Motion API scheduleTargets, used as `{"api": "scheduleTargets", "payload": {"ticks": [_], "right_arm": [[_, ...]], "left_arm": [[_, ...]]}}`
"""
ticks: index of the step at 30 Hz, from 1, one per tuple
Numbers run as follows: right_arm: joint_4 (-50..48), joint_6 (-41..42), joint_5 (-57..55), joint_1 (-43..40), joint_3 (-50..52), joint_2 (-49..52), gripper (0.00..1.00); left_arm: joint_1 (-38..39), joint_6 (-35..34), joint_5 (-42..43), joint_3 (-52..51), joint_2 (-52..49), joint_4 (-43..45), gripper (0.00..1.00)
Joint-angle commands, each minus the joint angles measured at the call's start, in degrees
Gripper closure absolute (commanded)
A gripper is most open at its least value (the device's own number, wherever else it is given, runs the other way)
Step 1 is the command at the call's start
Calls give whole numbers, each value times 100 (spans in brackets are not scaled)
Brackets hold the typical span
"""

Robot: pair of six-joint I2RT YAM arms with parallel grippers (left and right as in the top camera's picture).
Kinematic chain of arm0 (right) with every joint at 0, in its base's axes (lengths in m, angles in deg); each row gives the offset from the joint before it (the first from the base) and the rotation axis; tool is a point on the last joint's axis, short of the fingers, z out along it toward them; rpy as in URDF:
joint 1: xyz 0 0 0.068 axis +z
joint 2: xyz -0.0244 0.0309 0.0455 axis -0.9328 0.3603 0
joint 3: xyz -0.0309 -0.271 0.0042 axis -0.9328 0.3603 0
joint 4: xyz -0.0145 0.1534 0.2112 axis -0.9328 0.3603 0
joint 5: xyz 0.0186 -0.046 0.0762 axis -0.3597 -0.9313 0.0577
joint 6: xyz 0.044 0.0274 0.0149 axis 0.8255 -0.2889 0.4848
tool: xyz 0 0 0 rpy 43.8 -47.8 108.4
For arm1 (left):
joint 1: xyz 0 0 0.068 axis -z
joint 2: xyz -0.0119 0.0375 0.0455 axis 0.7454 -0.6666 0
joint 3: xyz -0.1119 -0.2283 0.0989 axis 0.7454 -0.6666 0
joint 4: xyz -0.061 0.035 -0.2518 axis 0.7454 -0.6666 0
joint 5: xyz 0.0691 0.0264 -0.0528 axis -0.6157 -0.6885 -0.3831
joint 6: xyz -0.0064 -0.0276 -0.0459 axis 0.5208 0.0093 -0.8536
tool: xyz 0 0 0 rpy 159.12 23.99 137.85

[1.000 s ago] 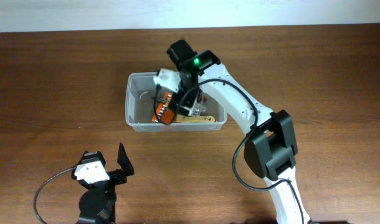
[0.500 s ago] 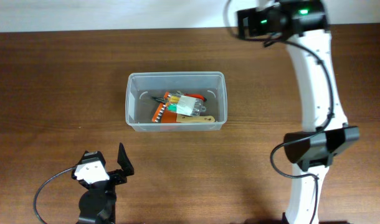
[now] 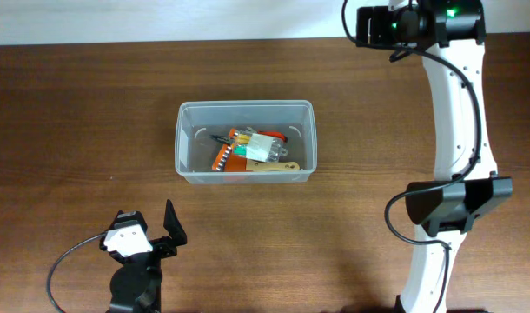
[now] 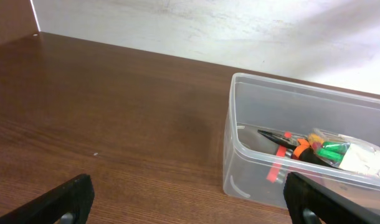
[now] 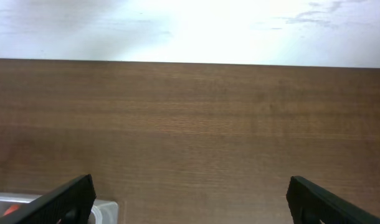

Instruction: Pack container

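The container [image 3: 195, 149], a clear plastic tub, stands mid-table. It holds orange-handled hand tools [image 3: 233, 155], a small packaged item [image 3: 263, 146] and a wooden piece [image 3: 274, 167]. My right gripper [image 3: 361, 26] is open and empty, well apart from the tub at the table's far right edge. In the right wrist view the gripper [image 5: 193, 208] faces bare wood, with a tub corner [image 5: 106, 211] at lower left. My left gripper [image 3: 148, 228] is open and empty near the front left. In the left wrist view [image 4: 190, 205] the container [image 4: 252, 177] and its tools [image 4: 299, 148] lie ahead to the right.
The brown wooden table [image 3: 74, 113] ends at a white wall [image 3: 161, 17] along the back. My right arm's white links [image 3: 456, 113] run down the right side to its base [image 3: 447, 204]. A cable [image 3: 69, 261] loops beside the left arm.
My right gripper has left the container, where it was low over the tools, and swung up to the far right back edge. The tools stay in the tub. The left arm has not moved.
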Motion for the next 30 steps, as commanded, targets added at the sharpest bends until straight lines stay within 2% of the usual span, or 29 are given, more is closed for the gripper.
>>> {"api": "scheduleTargets", "payload": {"ticks": [1, 11, 16, 22, 30], "right_arm": [[-15, 66, -31, -26, -76, -57, 1], [-15, 66, -31, -81, -79, -55, 1], [-13, 66, -31, 0, -79, -487, 1], [-13, 66, -31, 313, -79, -1775, 1], [57, -22, -330, 654, -76, -4221, 1]], "left_arm": [[22, 50, -20, -17, 35, -9, 1], [22, 50, -20, -17, 35, -9, 1], [24, 50, -20, -17, 35, -9, 1], [24, 50, -20, -17, 35, -9, 1], [24, 50, -20, -15, 35, -9, 1]]}}
